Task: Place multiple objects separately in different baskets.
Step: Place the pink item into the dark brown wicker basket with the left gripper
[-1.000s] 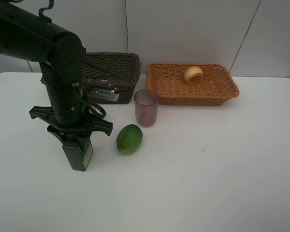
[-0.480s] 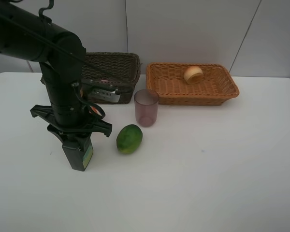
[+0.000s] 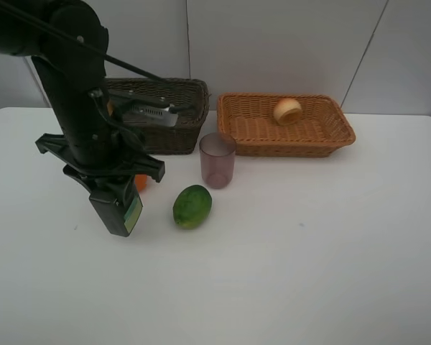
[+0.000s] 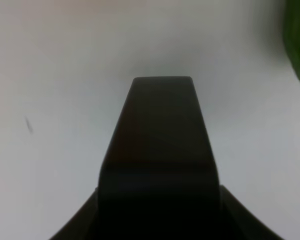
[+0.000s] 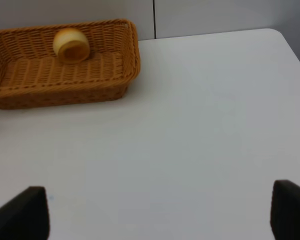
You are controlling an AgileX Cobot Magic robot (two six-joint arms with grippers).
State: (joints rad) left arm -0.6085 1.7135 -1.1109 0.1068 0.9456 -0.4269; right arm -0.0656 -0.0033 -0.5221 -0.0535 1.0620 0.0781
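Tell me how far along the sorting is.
Done: the peach lies in the light basket. In hand: the left gripper holds the dark green bottle. Left: the green fruit, mauve cup and tangerine sit on the table. The right gripper is open and empty.

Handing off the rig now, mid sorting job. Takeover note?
Pincers: left pincer shut on the dark green bottle, in front of the dark brown basket; right pincer open, empty.
Done: peach in the tan basket.
Left: that bottle, plus tangerine, green fruit and mauve cup, the last three on the table.
The arm hides most of the dark basket's inside.
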